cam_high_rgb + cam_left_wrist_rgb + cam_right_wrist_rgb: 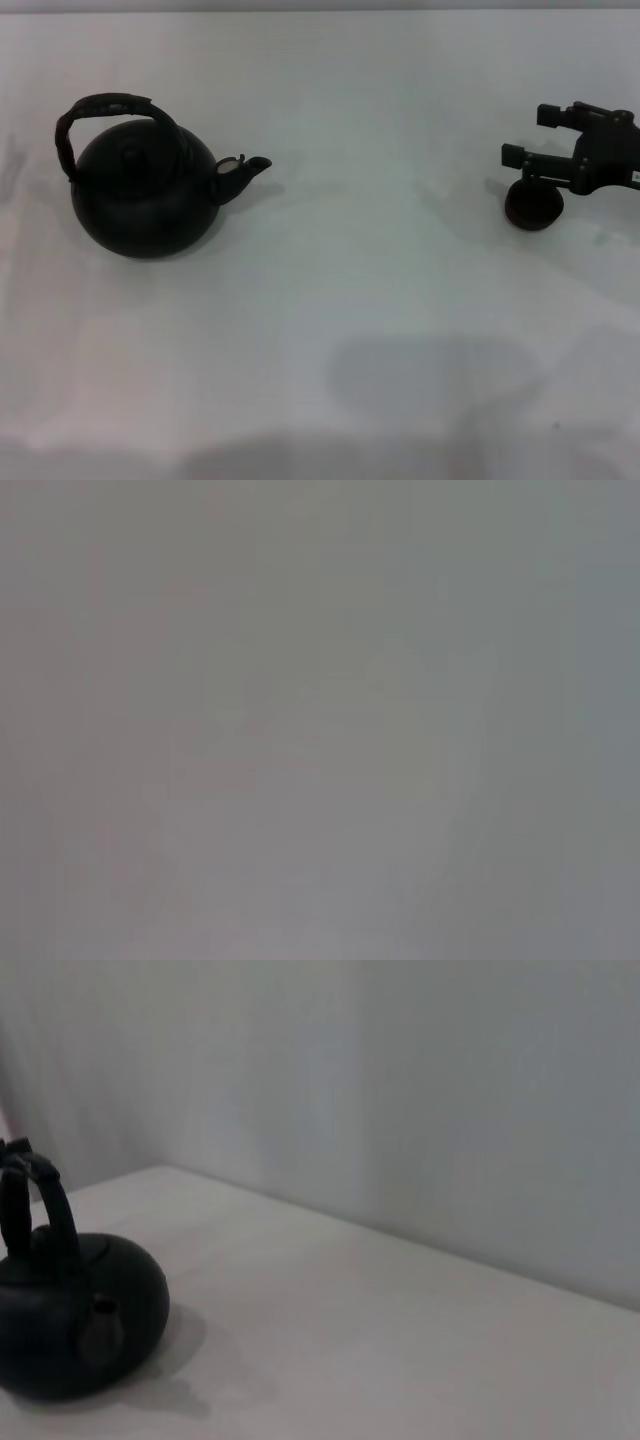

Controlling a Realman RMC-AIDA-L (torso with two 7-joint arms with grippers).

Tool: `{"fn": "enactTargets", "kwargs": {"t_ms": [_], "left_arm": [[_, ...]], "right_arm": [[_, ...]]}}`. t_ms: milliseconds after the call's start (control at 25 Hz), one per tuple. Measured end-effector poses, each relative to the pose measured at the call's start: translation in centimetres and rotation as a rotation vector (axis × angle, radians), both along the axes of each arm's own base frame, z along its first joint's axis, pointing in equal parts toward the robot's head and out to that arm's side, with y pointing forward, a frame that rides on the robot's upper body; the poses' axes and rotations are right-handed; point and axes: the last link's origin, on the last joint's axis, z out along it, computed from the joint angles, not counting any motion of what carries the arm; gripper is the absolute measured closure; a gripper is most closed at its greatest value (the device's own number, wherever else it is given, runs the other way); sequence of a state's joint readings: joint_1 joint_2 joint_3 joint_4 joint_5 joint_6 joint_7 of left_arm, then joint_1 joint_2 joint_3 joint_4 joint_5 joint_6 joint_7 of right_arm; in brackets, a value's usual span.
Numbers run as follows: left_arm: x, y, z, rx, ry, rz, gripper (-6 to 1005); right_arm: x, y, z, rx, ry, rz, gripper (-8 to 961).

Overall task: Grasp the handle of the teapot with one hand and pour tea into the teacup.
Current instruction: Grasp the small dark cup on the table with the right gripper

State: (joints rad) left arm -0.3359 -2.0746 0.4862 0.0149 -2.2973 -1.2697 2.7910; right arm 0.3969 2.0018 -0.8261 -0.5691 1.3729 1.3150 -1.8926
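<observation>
The matte-black teapot (pixel 143 195) stands upright on the white table at the left, its short spout (pixel 245 172) pointing right. Its dark wrapped handle (pixel 105 108) arches over the lid. The small dark teacup (pixel 533 205) sits at the far right. My right gripper (pixel 525 133) hovers just above and behind the teacup, fingers pointing left, open and empty. The right wrist view shows the teapot (pixel 75 1325) close up at the left edge with its handle (pixel 30 1210) raised. My left gripper is out of view; the left wrist view shows only plain grey.
The white table (pixel 380 300) stretches between teapot and teacup. A pale wall (pixel 450 1110) rises behind the table's far edge. A soft shadow lies on the table near the front edge (pixel 430 375).
</observation>
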Motion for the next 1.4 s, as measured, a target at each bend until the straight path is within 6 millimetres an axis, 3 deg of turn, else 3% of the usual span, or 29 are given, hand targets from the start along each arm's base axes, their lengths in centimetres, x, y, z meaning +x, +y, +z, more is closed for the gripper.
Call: {"fn": "enactTargets", "kwargs": {"t_ms": [400, 1400], "left_arm": [[-0.1, 0.4, 0.2, -0.007, 0.015, 0.006, 114], [-0.4, 0.5, 0.3, -0.014, 0.021, 0.023, 118]], "right_arm": [[0.9, 0.1, -1.0, -0.075, -0.112, -0.042, 111], [2.3, -1.1, -1.1, -0.13, -0.161, -0.094, 114]]}}
